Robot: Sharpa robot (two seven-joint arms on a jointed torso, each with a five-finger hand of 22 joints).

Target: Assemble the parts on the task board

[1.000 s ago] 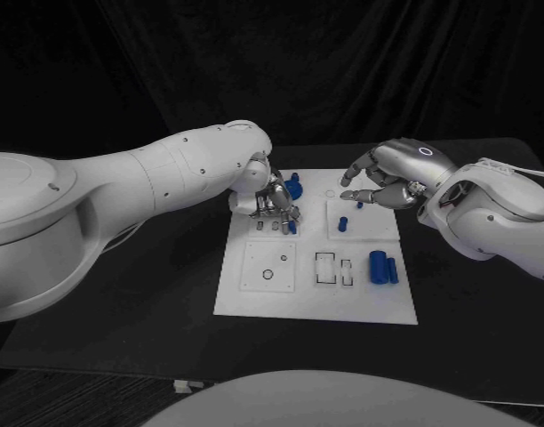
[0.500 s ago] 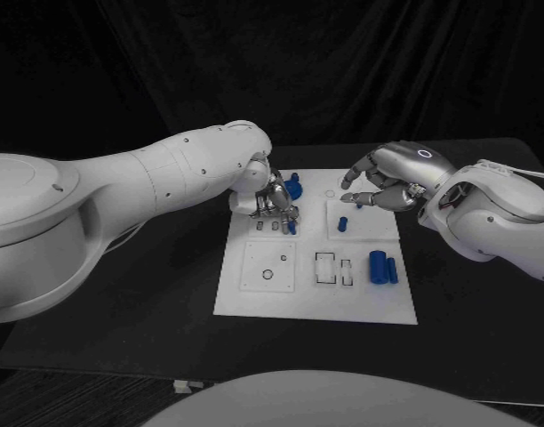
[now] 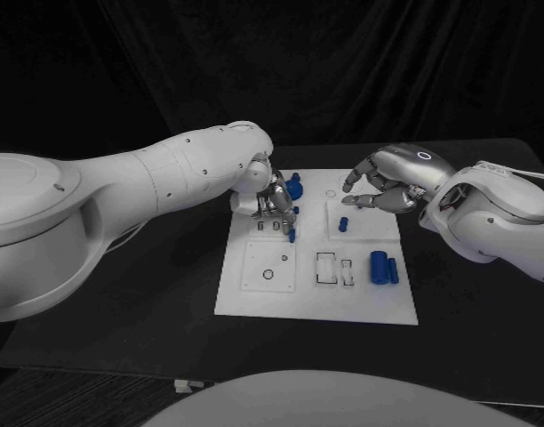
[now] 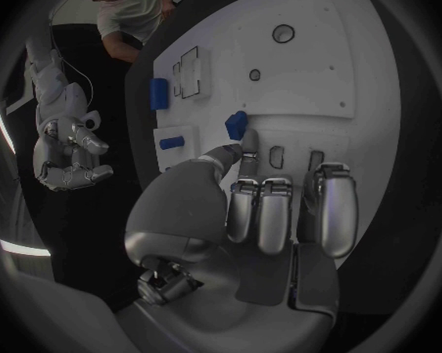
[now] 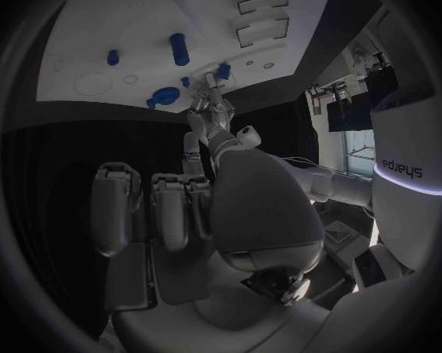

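Left hand pinches a small blue part over the task board's far left corner; right hand hovers nearby, fingers apart, holding nothing.

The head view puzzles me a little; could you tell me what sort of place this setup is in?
Most likely a robotics lab test cell: a black table against a dark curtain, a white task board with cut-out slots and small blue parts, and two robot hands, left hand and right hand, over it.
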